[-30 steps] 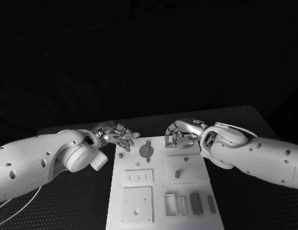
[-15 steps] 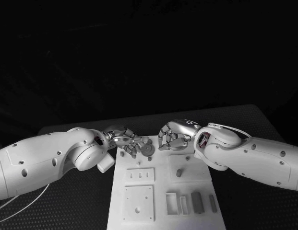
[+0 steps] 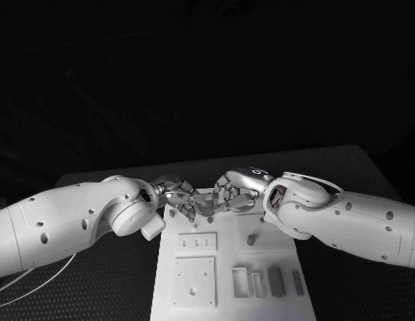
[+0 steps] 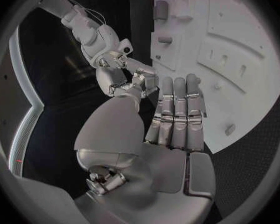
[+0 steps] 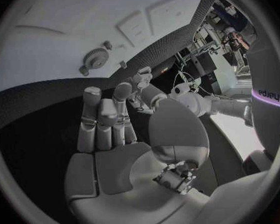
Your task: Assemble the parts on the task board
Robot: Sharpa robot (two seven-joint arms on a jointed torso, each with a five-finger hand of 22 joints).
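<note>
The left hand and the right hand meet at the middle of the frame, over the far end of the white board. Both hold nothing, fingers bent and side by side. A small gear lies on the board. The black bench lies under it.

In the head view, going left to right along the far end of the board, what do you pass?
Left arm → left hand → right hand → right arm, with the task board lying below the two hands.
</note>
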